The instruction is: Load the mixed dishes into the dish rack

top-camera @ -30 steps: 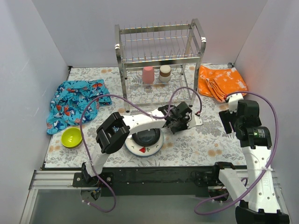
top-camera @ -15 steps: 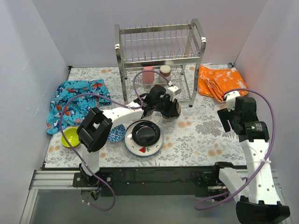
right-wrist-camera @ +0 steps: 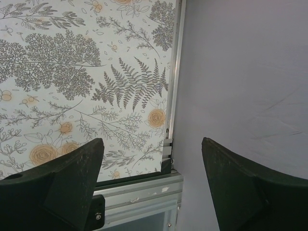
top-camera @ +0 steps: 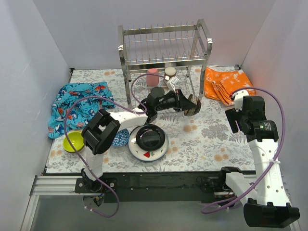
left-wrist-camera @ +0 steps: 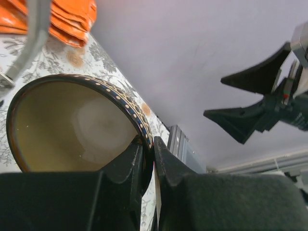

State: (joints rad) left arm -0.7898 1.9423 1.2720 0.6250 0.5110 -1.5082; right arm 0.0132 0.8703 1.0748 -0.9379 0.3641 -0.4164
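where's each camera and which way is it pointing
Top external: above and behind, looking down on table, dish rack, left arm, right arm.
Left wrist: along the left gripper, shut on the patterned bowl, toward the right gripper.
Right wrist: down past its open fingers at table edge.
Top and left wrist share the orange cloth.

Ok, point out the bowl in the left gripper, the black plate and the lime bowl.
patterned bowl (left-wrist-camera: 67,125), left wrist view, on its tan inner wall.
black plate (top-camera: 150,137), top external view, on its centre.
lime bowl (top-camera: 73,142), top external view, on its inside.
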